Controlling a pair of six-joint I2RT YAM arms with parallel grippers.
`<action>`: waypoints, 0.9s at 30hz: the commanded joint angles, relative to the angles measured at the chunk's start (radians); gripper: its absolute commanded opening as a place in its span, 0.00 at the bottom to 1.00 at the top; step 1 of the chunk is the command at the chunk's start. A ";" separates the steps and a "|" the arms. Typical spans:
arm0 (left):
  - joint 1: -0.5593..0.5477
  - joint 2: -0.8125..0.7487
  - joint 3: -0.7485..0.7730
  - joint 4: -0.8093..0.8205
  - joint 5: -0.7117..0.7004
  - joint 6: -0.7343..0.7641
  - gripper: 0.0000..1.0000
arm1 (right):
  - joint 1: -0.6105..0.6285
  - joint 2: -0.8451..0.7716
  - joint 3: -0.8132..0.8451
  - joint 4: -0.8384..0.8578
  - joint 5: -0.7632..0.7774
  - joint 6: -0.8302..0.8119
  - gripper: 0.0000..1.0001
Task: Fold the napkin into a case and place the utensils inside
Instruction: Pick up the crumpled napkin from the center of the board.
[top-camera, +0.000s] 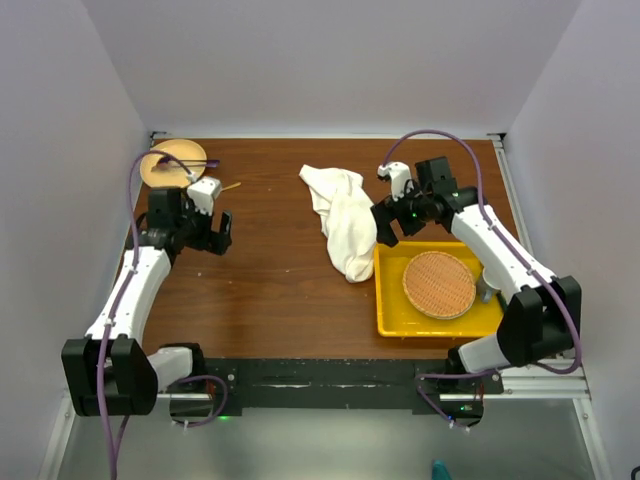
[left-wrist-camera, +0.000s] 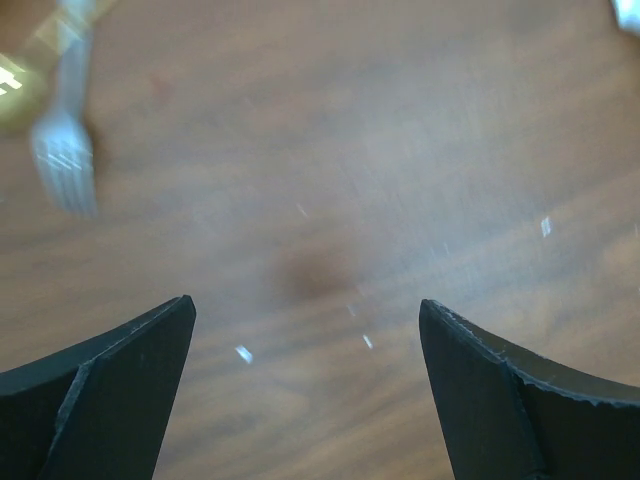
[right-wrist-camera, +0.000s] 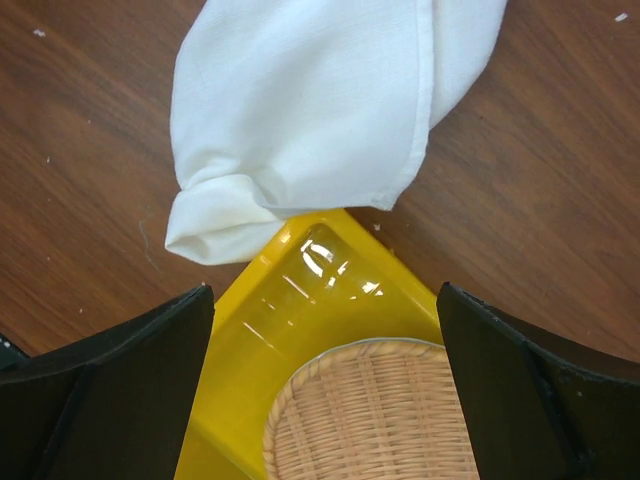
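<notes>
**Task item.** The soft cream-white cloth napkin (top-camera: 340, 220) lies crumpled and unfolded on the brown wooden table (top-camera: 270, 290), centre of the overhead view and slightly right. Its lower end touches the upper-left corner of the yellow plastic tray (top-camera: 385, 300). In the right wrist view the napkin (right-wrist-camera: 310, 110) fills the upper frame, and a rolled end rests against the tray corner (right-wrist-camera: 290, 310).

**Utensils.** A thin gold-coloured piece (top-camera: 231, 186) lies on the table just right of the round tan plate (top-camera: 172, 162), upper left of the overhead view. The left wrist view shows a blurred metal fork (left-wrist-camera: 65, 160) at upper left, tines pointing down the frame. Its tines look silver-grey there.

**Left hand.** The left hand (top-camera: 213, 236) sits over bare table below the plate, well apart from the napkin. Its fingers are spread wide and hold nothing (left-wrist-camera: 305, 310).

**Right hand.** The right hand (top-camera: 390, 225) sits at the napkin's right edge, above the tray corner. Its fingers are spread wide with nothing between them (right-wrist-camera: 325, 295). It is not touching the cloth.

**Other contents.** A round woven orange mat (top-camera: 438, 285) lies in the tray (right-wrist-camera: 370, 420).
</notes>
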 joint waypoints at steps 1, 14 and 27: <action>-0.003 0.025 0.165 0.180 -0.060 -0.036 1.00 | 0.001 0.056 0.090 0.066 0.075 0.077 0.98; -0.003 0.143 0.280 0.241 -0.089 -0.075 1.00 | -0.006 0.359 0.283 0.019 0.144 0.166 0.85; -0.005 0.068 0.205 0.250 -0.151 -0.058 1.00 | -0.029 0.399 0.273 -0.075 0.022 0.253 0.63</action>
